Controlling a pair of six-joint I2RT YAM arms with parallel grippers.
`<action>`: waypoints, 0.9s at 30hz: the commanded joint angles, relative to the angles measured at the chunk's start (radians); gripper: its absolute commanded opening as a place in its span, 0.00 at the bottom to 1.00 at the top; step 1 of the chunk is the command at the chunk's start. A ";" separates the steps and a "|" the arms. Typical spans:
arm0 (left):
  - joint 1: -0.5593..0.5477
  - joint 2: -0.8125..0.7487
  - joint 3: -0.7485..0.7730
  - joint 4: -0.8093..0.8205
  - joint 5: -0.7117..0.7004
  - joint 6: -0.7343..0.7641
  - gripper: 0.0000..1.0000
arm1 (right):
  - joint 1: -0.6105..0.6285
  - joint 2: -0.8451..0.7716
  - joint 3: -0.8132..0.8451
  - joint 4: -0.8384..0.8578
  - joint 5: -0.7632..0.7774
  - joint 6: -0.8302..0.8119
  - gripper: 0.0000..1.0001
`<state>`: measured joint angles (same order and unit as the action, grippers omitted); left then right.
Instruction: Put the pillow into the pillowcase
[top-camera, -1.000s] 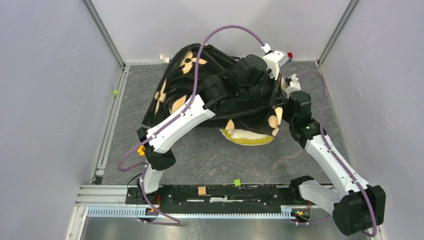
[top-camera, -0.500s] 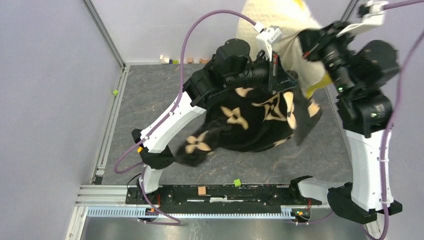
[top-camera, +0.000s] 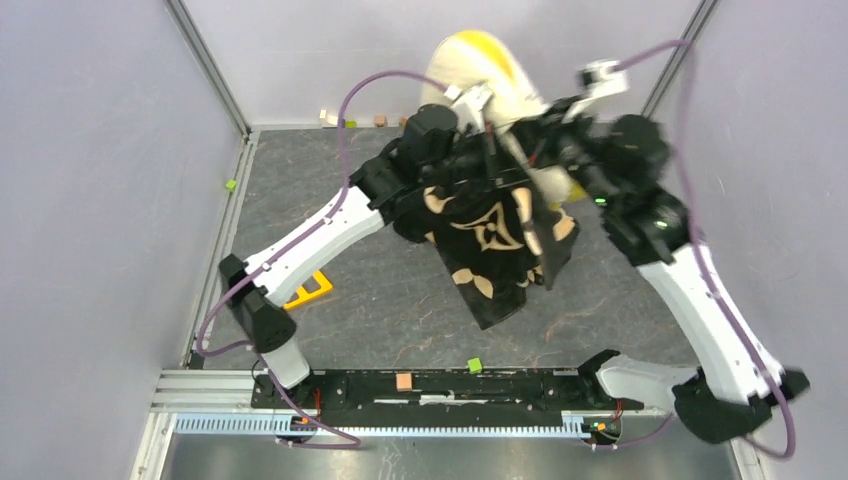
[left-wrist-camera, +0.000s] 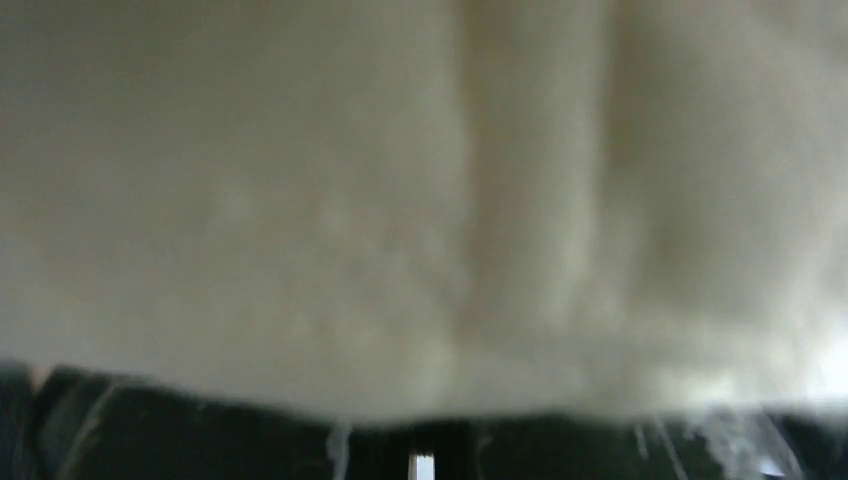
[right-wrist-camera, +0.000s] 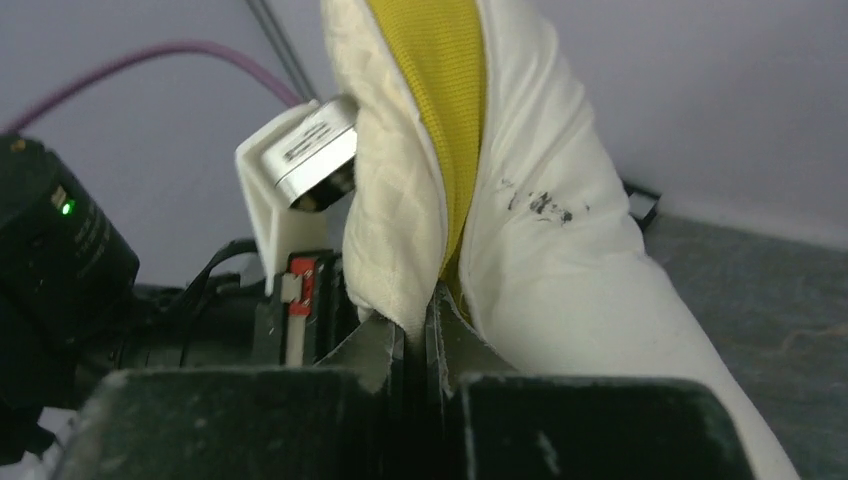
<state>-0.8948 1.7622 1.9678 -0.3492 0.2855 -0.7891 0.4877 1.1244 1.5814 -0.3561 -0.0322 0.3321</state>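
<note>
Right end effector (right-wrist-camera: 418, 322) tight on pillow (right-wrist-camera: 560, 280)

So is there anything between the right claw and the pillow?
No, nothing. The right wrist view shows the right claw pinching the pillow directly by its cream edge, beside the yellow band.

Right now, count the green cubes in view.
3: one green cube far left, another front centre, a third at the back wall. The hanging pillowcase may hide more. Other tiny blocks at the back wall: colours unclear.

The pillow (left-wrist-camera: 420, 200) fills our left wrist view as a blur; overhead, we lose its lower part behind the arms (top-camera: 320, 235) and pillowcase (top-camera: 490, 230).
</note>
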 joint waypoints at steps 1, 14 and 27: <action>0.142 -0.315 -0.402 0.173 -0.115 -0.171 0.02 | 0.283 0.046 -0.107 0.171 0.054 0.022 0.00; 0.511 -0.925 -1.030 -0.153 -0.536 -0.155 0.02 | 0.677 0.517 0.210 0.201 -0.117 0.027 0.00; 0.675 -0.653 -1.047 0.116 0.001 -0.100 0.02 | 0.744 0.559 0.492 0.073 0.106 -0.015 0.00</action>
<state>-0.1993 0.9482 0.8452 -0.4484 -0.0643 -0.9302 1.1671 1.7443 1.8977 -0.2729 -0.0021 0.3309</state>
